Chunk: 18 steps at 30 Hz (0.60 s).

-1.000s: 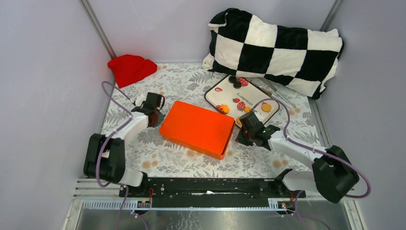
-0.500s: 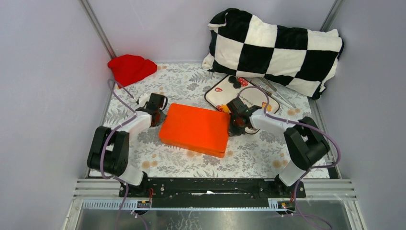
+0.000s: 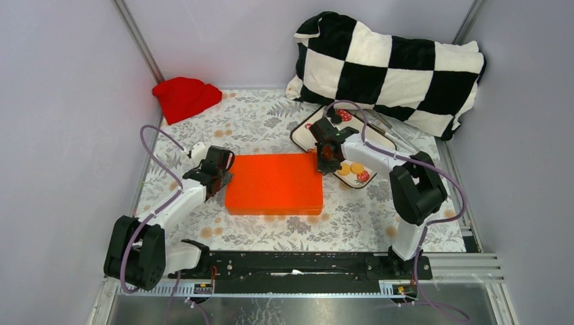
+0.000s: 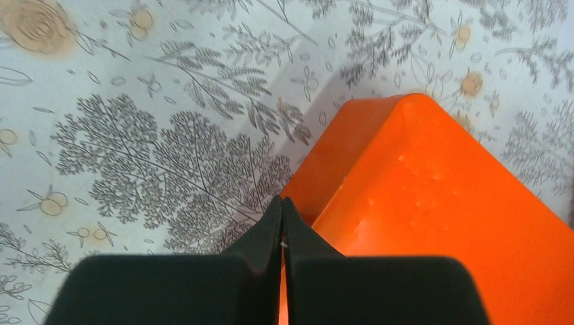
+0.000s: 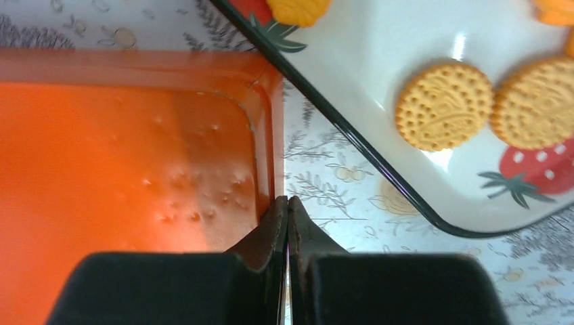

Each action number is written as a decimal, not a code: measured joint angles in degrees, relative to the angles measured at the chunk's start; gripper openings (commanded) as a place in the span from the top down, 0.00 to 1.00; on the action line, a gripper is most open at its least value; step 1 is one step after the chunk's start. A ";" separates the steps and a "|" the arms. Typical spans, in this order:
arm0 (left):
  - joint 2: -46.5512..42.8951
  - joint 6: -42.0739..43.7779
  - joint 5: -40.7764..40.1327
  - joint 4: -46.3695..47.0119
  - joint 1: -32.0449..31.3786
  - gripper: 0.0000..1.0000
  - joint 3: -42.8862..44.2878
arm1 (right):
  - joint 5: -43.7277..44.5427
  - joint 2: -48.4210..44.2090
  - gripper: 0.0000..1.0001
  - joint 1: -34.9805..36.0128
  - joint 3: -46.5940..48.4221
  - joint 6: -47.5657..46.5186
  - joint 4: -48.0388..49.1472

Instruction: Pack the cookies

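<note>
The right wrist view cuts the tray [image 5: 379, 40] off at its top and right edges, slicing through several cookies [image 5: 298, 8] there. The left wrist view crops the orange box [image 4: 433, 223] at right and bottom. From above, the right gripper [image 3: 325, 161] covers part of the tray, and the thin shiny things [image 3: 392, 132] beside it are too small to identify.

Two round golden cookies [image 5: 443, 106] lie flat side by side with their edges meeting, ahead and to the right of the right pincer [image 5: 287, 200], on the white tray [image 5: 379, 47]. Their faces are embossed with dots. The right-hand one partly covers a printed strawberry. An irregular orange piece [image 5: 298, 9] lies straight ahead of the pincer tips, farther off and cut by the frame edge. Another orange piece [image 5: 556, 9] sits far to the right.
</note>
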 measured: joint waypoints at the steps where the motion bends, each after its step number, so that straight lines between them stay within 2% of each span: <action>1: 0.02 -0.02 0.68 -0.04 -0.37 1.00 -0.20 | 1.38 -0.72 1.00 0.11 -0.48 0.42 -0.13; 6: 3.13 -0.37 4.79 -0.48 -1.86 1.00 -0.50 | 10.05 -9.11 1.00 1.55 -3.26 2.19 -1.42; 10: 5.62 -1.05 8.33 -0.96 -3.76 1.00 -0.50 | 14.21 -16.13 1.00 6.36 -1.88 2.36 -2.16; 14: 5.70 -1.22 9.64 -1.53 -4.94 1.00 -0.50 | 15.08 -17.22 1.00 12.26 -0.57 2.89 -2.93; 18: 5.53 -1.29 9.84 -2.38 -5.31 1.00 -0.33 | 13.88 -17.88 1.00 15.32 -7.26 5.40 -1.70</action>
